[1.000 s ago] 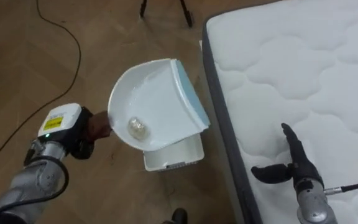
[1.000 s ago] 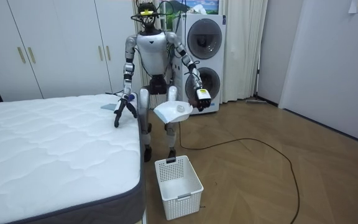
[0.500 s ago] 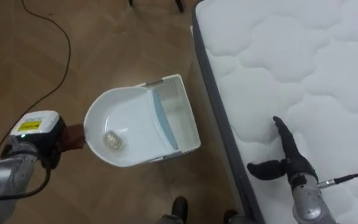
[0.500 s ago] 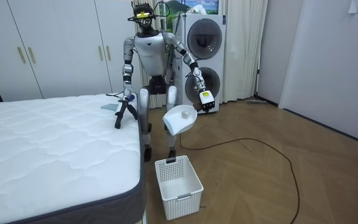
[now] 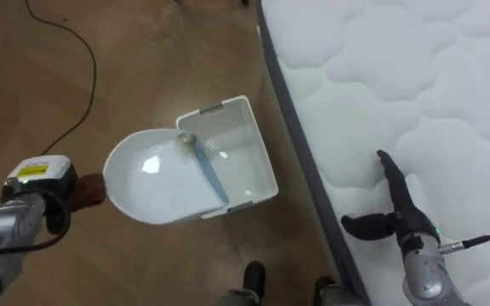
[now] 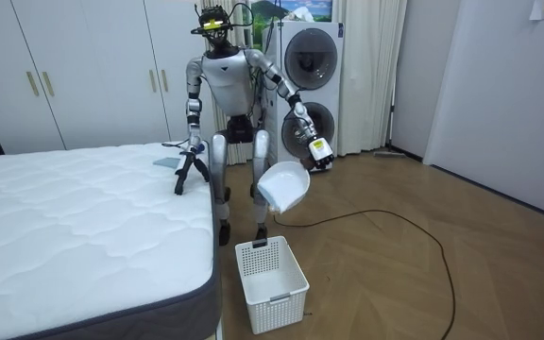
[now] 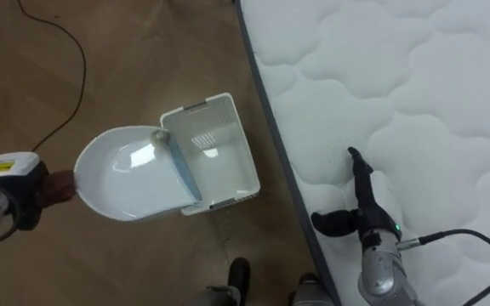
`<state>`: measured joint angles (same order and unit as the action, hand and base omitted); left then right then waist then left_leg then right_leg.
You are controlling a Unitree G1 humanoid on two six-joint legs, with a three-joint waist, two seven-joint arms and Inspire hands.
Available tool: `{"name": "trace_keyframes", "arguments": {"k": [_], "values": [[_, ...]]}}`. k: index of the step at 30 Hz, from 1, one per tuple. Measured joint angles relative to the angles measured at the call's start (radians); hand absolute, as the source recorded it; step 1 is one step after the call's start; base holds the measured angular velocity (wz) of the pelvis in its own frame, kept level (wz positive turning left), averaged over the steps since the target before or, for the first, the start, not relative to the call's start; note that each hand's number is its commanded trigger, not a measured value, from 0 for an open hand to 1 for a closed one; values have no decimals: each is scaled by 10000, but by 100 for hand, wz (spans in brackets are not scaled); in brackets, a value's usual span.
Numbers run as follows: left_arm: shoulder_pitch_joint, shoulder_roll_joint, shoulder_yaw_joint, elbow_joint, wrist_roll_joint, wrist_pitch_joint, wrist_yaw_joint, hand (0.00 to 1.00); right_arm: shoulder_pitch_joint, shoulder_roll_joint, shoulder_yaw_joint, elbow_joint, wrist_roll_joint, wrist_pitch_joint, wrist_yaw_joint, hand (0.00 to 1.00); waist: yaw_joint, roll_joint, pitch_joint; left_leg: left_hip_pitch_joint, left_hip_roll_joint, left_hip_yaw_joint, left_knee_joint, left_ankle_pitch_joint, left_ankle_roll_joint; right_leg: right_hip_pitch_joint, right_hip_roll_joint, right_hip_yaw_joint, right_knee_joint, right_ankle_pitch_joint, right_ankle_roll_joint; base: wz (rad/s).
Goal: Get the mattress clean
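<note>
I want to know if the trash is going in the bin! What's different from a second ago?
The left hand tipped the white plastic dustpan lip-down above the white slatted basket, so the small crumpled ball rolled from near the handle to the lip. The left hand still grips the dustpan; the open right hand stays over the white quilted mattress; the basket stayed put.

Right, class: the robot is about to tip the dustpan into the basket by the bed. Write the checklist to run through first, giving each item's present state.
1. Left hand curled round the dustpan handle: ok.
2. Dustpan lip above the basket opening: ok.
3. Crumpled ball inside the basket: not ok; it sits at the pan's lip.
4. Basket upright on the floor beside the mattress: ok.
5. Right hand open at the mattress edge, away from the pan: ok.
</note>
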<state>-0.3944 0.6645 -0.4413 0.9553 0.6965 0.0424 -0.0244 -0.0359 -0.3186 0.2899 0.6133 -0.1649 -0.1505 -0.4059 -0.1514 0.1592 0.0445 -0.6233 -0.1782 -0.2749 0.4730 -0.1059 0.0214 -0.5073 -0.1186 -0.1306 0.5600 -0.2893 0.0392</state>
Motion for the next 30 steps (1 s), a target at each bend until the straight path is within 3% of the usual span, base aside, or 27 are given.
{"name": "trace_keyframes", "arguments": {"k": [6, 16, 23, 30], "values": [[-61, 113, -1, 595, -758, 43, -118, 100, 112, -19, 178, -52, 25, 2, -354, 0, 12, -24, 1, -23, 3, 9, 35, 0, 0, -10, 1, -7, 9, -16, 9, 0], [-490, 213, -6, 1233, -723, 373, -299, 100, 131, -1, 391, -60, 81, 209, -577, 0, -27, -62, 3, -118, 9, 16, 56, -1, 0, -24, -11, -118, -46, -20, 10, 2], [-543, 473, -69, 1243, -743, 397, -291, 100, 125, 8, 507, -45, 138, 203, -746, 0, -15, -92, 7, -162, 91, 238, 120, -1, 5, -28, -14, -143, -50, -18, 11, 0], [-551, 477, -8, 1132, -770, 213, -50, 100, 148, 6, 615, 53, 210, 94, -861, 0, -3, -137, 40, -120, 97, 231, 52, 1, 10, 20, 2, -141, -65, -19, 9, 0]]}}
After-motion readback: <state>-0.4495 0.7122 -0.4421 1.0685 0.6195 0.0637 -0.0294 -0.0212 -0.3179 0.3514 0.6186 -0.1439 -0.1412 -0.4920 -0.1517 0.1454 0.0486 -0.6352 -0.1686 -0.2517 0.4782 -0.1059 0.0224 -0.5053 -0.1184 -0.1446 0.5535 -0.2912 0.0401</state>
